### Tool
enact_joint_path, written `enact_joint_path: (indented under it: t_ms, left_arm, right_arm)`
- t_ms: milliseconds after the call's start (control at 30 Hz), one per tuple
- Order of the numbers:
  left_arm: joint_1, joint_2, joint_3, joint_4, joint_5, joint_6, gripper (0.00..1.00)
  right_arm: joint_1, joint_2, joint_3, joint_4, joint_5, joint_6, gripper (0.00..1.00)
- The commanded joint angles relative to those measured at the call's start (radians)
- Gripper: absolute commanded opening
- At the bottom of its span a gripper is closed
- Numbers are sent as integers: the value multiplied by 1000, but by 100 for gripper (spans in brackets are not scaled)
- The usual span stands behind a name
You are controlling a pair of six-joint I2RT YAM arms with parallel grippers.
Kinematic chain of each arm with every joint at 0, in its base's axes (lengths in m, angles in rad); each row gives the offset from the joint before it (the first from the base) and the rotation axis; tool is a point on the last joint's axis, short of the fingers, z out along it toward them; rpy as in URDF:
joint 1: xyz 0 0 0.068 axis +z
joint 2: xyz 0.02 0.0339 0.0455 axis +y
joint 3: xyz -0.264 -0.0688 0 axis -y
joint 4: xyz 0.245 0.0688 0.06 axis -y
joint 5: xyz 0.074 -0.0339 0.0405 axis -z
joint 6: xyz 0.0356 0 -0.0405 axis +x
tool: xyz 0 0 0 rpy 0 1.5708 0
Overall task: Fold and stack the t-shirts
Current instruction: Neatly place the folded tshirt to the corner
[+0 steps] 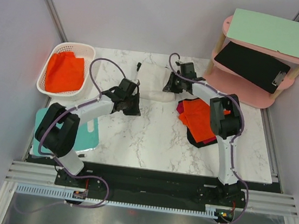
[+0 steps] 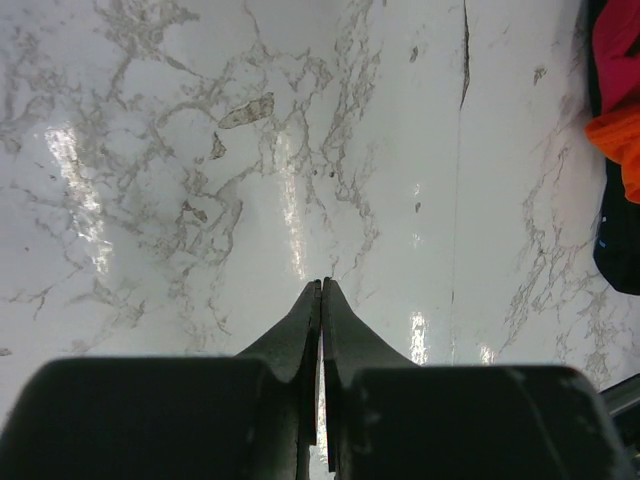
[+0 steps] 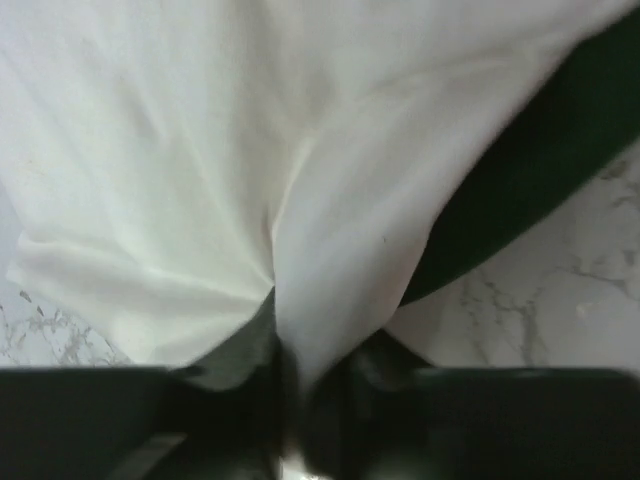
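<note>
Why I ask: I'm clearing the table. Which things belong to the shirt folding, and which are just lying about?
Job:
- white shirt
- green shirt
- right end effector, gripping the white shirt

Lying about:
- basket with orange cloth
- cloth pile, maybe a finished stack
- teal mat
- shelf
- green clipboard
- black clipboard

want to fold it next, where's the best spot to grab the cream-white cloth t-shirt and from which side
Probably the edge where the right gripper pinches the cream-white cloth t-shirt, coming from that arm's side: limp and flat, only an edge bunches. Pinch shallow; a dark green cloth t-shirt lies beneath.
</note>
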Motion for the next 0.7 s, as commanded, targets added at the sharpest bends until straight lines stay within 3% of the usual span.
enact_joint_path:
  t_ms: [0, 167, 267, 300, 400, 433, 667]
  left_arm:
    - [45, -97, -15, -2, -39, 40, 6]
    - [115, -178, 12, -71, -65, 42, 10]
    - [148, -247, 40, -100, -79, 31, 18]
    - [152, -264, 55, -107, -86, 24, 36]
    - [160, -311, 85, -120, -103, 23, 69]
    - [162, -317, 92, -126, -132, 25, 75]
    - [168, -290, 114, -150, -165, 33, 81]
  right_arm:
    - [53, 27, 61, -136, 44, -51, 0]
    - [128, -40, 58, -219, 143, -166, 0]
    - [177, -81, 46, -306, 171, -216, 0]
    - [188, -106, 33, -335, 170, -239, 0]
    - [225, -160, -33, -392, 154, -278, 0]
    - [239, -175, -49, -409, 153, -289, 0]
    - [269, -359, -207, -524, 266, -310, 0]
